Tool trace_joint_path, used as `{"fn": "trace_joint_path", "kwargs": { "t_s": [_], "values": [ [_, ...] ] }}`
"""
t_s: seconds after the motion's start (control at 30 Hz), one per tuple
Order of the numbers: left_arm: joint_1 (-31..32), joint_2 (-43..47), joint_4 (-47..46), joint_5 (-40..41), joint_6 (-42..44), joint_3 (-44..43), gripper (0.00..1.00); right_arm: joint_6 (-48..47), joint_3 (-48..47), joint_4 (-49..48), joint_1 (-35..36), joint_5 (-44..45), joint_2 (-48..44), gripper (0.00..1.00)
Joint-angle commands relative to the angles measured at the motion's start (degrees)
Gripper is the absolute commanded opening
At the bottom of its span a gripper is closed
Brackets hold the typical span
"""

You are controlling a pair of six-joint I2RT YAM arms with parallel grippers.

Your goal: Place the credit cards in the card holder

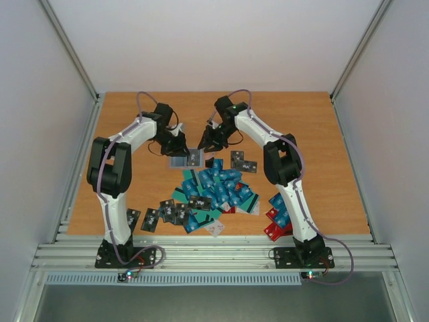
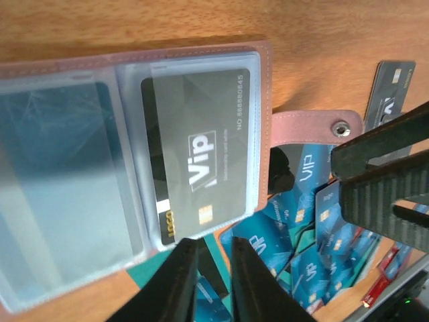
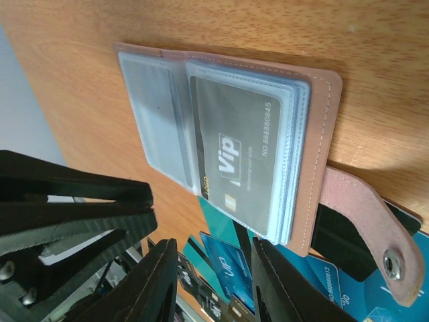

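Top view: 1 open card holder lies between 2 grippers, beyond a heap of credit cards too overlapped to count.
Left wrist: the left gripper, narrowly parted and empty, sits at the card holder's edge. 1 black card is sleeved inside.
Right wrist: the right gripper, parted and empty, is just beside the card holder.

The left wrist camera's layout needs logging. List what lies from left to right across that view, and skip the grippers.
clear left pocket → black Vip card sleeved in the next pocket → pink snap strap → loose dark card lying apart
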State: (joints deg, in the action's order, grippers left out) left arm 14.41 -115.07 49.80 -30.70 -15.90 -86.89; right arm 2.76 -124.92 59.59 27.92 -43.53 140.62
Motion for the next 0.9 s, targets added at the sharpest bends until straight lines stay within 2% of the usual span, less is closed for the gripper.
{"fn": "trace_joint_path", "kwargs": {
  "t_s": [0.0, 0.17, 0.87],
  "values": [
    [-0.32, -3.24, -2.29, -1.30, 1.45, -1.36, 0.12, 1.16, 0.57, -1.70, 0.33, -1.36, -0.40, 0.32],
    [-0.33, -5.90, -1.81, -0.81, 2.44, -2.64, 0.01, 1.89, 0.26, -2.29, 0.32, -2.55, 1.54, 0.32],
    [-0.25, -9.80, -2.51, -1.24, 3.11, -2.24, 0.00, 1.65, -4.72, 0.50, 1.15, -4.74, 8.68, 0.33]
  ]
}}
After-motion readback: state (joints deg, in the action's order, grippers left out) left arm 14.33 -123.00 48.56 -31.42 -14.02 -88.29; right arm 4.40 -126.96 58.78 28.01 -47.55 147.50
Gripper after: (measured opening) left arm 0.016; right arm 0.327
